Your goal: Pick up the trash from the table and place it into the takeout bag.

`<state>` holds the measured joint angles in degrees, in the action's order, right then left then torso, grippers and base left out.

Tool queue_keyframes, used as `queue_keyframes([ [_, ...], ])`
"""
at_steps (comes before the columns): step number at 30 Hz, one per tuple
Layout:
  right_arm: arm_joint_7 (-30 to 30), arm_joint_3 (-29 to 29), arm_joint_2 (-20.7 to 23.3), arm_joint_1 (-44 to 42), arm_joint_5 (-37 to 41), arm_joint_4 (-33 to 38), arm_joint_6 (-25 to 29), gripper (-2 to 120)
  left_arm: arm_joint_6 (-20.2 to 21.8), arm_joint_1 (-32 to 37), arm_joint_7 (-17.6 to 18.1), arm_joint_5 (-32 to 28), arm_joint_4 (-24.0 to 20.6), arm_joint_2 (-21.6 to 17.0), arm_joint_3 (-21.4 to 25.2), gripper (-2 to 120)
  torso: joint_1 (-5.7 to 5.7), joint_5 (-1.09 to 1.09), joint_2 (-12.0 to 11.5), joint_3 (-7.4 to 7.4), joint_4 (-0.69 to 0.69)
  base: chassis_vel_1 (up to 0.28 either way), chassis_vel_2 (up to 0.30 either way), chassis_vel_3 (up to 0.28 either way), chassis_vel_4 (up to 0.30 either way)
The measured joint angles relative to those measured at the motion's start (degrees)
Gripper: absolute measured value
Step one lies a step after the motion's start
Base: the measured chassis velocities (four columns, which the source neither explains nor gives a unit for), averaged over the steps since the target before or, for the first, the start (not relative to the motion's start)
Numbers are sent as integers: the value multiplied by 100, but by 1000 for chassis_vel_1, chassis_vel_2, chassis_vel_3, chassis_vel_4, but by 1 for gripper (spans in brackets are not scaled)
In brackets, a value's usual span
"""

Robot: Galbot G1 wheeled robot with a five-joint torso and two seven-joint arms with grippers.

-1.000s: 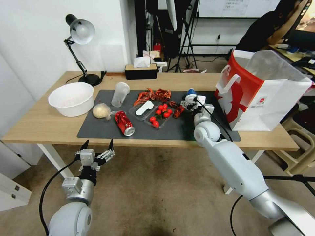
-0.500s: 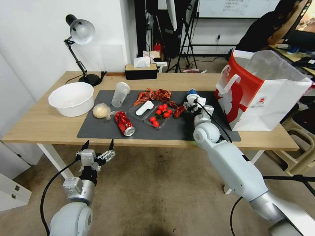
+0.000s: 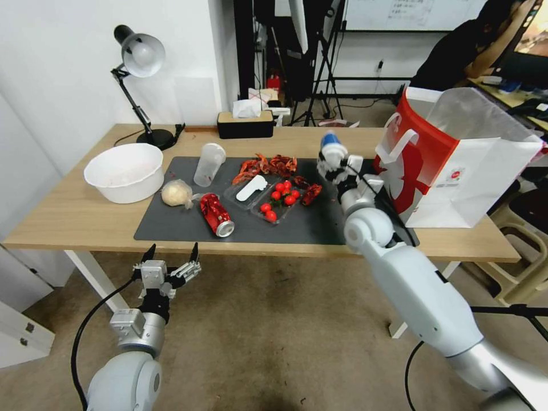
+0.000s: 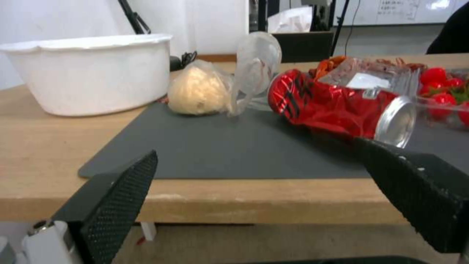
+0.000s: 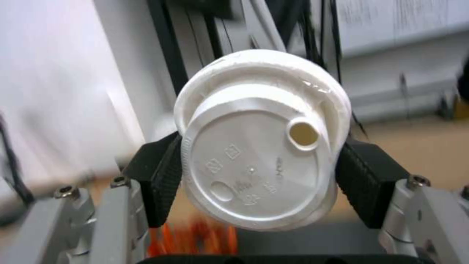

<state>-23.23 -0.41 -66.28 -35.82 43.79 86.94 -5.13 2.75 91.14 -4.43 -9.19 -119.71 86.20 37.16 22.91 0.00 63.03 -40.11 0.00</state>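
- Head view: the right gripper (image 3: 333,161) is clamped on the blue-and-white cup (image 3: 330,149) and holds it clear above the dark mat (image 3: 188,227), close beside the red side of the takeout bag (image 3: 456,162). The bag stands at the right end of the table (image 3: 68,217), its mouth open upward, its far corner near the table's right edge.
- Compared with a second ago, the cup sat lower, down by the mat; it is now raised.
- The left gripper (image 3: 171,252) hangs below the table's front edge with open floor around it, fingers spread wide and empty, unchanged.
- Left wrist view: between the parted black fingers (image 4: 117,190) lie the red crushed can (image 4: 337,106) and the pale wrapped ball (image 4: 198,91) on the mat, back from the front edge; the white bowl (image 4: 88,73) stands off the mat.
- Right wrist view: both pads (image 5: 161,176) press the cup's sides, its white lid (image 5: 259,146) facing the camera.
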Motion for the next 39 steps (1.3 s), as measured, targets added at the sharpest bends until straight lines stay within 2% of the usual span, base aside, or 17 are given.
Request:
queue_keyframes([
  [7,117,41,33,-6,22,112,83,65,0,0,0,2,0,1,-2,100,0,0,0,0,0,0,0,0,0],
  [9,376,177,109,-11,62,387,231,65,0,1,-1,4,0,1,-4,100,-1,-2,0,1,1,0,0,0,0],
  [10,509,299,181,-15,69,609,239,65,2,4,-1,6,0,-1,-3,100,1,6,0,-1,2,0,0,0,0],
  [12,627,581,336,27,67,966,233,65,4,7,-1,9,-7,-2,-3,100,0,-6,1,1,0,0,0,0,0],
  [14,647,719,406,43,67,1113,163,65,6,6,-3,13,-11,-2,-11,100,-1,5,0,0,-1,0,0,0,0],
  [15,594,1154,666,51,57,1474,-141,65,10,11,-4,37,-18,4,-21,100,3,4,-2,-2,8,0,0,0,0],
  [16,594,1154,666,51,57,1474,-141,65,10,11,-4,37,-18,4,-21,100,3,4,-2,-2,8,0,0,0,0],
  [17,482,1543,888,38,33,1676,-328,65,11,11,-4,57,-23,7,-34,100,0,-10,0,2,1,0,0,0,0],
  [18,271,1955,1219,-98,15,1889,-673,65,11,13,-5,76,-28,16,-57,100,0,7,-1,0,-4,0,0,0,0],
  [19,146,2289,1430,-223,-18,2012,-865,65,11,12,-5,84,-30,22,-64,100,0,9,0,1,-6,0,0,0,0],
  [20,146,2289,1430,-223,-18,2012,-865,65,11,12,-5,84,-30,22,-64,100,0,9,0,1,-6,0,0,0,0],
  [21,17,2629,1671,-370,-48,2121,-970,65,11,13,-10,93,-31,29,-86,100,-1,-4,1,2,-6,0,0,0,0],
  [22,-117,2897,1864,-534,-52,2169,-1049,65,10,17,-11,102,-31,31,-101,100,0,4,0,1,-1,0,0,0,0],
  [23,-220,3098,1990,-686,-52,2206,-1107,65,9,18,-12,112,-38,38,-122,100,0,0,0,1,2,0,0,0,0],
  [35,-554,3336,1939,-1105,49,2410,-1492,65,-9,154,-16,177,-261,56,-178,100,0,0,0,0,1,0,0,0,0],
  [37,-580,3330,1940,-1108,75,2466,-1513,75,-21,179,-16,181,-296,64,-179,100,0,-1,0,1,1,0,0,0,0],
  [39,-589,3330,1944,-1108,83,2479,-1517,78,-22,183,-16,182,-301,68,-180,100,0,-1,0,1,1,0,0,0,0],
])
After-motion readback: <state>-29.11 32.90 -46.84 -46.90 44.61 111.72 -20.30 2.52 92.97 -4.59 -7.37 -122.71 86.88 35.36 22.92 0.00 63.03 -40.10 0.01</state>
